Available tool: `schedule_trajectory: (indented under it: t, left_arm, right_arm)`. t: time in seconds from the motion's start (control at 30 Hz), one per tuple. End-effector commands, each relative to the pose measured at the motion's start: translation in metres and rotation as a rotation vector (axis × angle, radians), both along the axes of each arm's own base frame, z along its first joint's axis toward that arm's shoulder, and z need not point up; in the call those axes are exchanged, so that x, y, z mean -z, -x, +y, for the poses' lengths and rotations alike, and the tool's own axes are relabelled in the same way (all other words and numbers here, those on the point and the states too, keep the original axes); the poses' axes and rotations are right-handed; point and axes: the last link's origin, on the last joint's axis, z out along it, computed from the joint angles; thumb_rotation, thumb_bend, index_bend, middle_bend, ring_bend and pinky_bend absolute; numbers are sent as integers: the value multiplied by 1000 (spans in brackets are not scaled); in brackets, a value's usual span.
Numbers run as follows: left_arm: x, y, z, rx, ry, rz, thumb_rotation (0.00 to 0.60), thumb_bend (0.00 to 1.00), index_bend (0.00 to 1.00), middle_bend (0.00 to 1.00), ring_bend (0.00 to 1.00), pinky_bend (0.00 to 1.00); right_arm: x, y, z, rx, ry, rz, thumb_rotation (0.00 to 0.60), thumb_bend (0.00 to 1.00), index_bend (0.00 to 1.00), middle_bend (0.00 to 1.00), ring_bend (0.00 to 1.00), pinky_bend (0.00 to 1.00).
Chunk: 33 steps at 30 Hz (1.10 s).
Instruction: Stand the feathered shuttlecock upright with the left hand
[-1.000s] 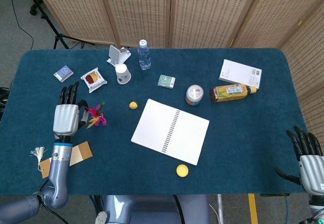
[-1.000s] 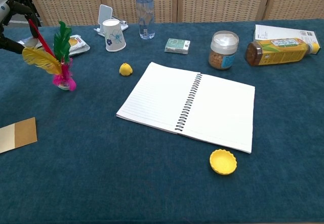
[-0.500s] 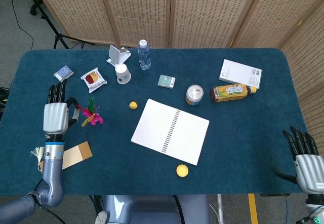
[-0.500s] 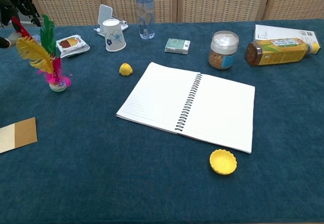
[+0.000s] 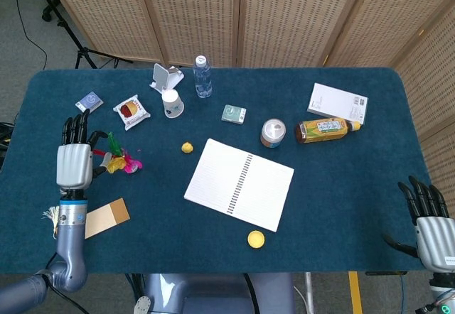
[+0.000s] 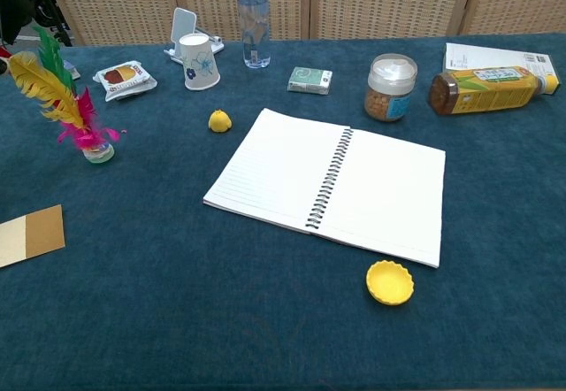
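The feathered shuttlecock [image 5: 121, 162] has red, green, yellow and pink feathers. In the chest view the shuttlecock [image 6: 66, 108] has its round base on the blue cloth at the far left, and its feathers lean left. My left hand [image 5: 73, 163] is just left of it, fingers stretched out, thumb reaching into the feathers but no longer holding them. Only a dark sliver of this hand [image 6: 11, 6] shows in the chest view's top left corner. My right hand [image 5: 432, 222] hangs off the table's front right corner, fingers apart and holding nothing.
An open spiral notebook [image 5: 239, 184] lies mid-table, with a yellow cap [image 5: 256, 239] in front of it and a small yellow ball [image 5: 187, 147] to the left of its back left corner. A snack packet [image 5: 131, 111], paper cup [image 5: 170, 103] and water bottle [image 5: 202, 77] stand behind the shuttlecock. A brown card [image 5: 106, 217] lies at the front left.
My left hand has drawn back to the left. The shuttlecock has come with it and its feathers now lean further left. The right hand has barely moved.
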Motion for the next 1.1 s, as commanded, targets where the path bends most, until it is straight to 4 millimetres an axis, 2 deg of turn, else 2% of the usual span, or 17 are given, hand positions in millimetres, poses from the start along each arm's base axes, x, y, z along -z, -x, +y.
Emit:
schedule_trajectory:
  t: [0.03,0.17,0.27,0.4,0.67,0.73,0.8,0.9,1.1]
  left_arm:
    - [-8,-3,-4,19,-21,-19,600,269,305,0,0,0]
    - [-18,-8,-15,60,-25,-43,600,254,189,0,0,0]
    - [-31,-9,-40,101,6,-38,600,253,95,0,0,0]
    - [-47,-7,-66,120,27,-15,600,240,24,0,0,0]
    - [-75,11,-116,78,69,73,600,212,0,0,0,0]
    - [-81,16,-132,44,94,106,600,212,0,0,0,0]
    - [-81,31,-160,-33,139,122,600,213,0,0,0,0]
    - [-78,42,-172,-65,160,113,600,214,0,0,0,0]
    - [-67,60,-173,-123,190,117,600,215,0,0,0,0]
  right_arm:
    - [0,0,0,-1,-1,1,600,0,0,0,0,0]
    - [0,-1,1,-4,-1,3,600,0,0,0,0,0]
    - [0,-1,1,-4,0,3,600,0,0,0,0,0]
    - [-1,-2,1,-4,5,1,600,0,0,0,0,0]
    - [1,-4,1,-9,5,4,600,0,0,0,0,0]
    - [3,-5,0,-7,2,9,600,0,0,0,0,0]
    - [3,-6,0,-6,5,18,600,0,0,0,0,0]
    - [3,-4,-1,5,9,24,600,0,0,0,0,0]
    - [1,-1,-1,22,20,27,600,0,0,0,0,0]
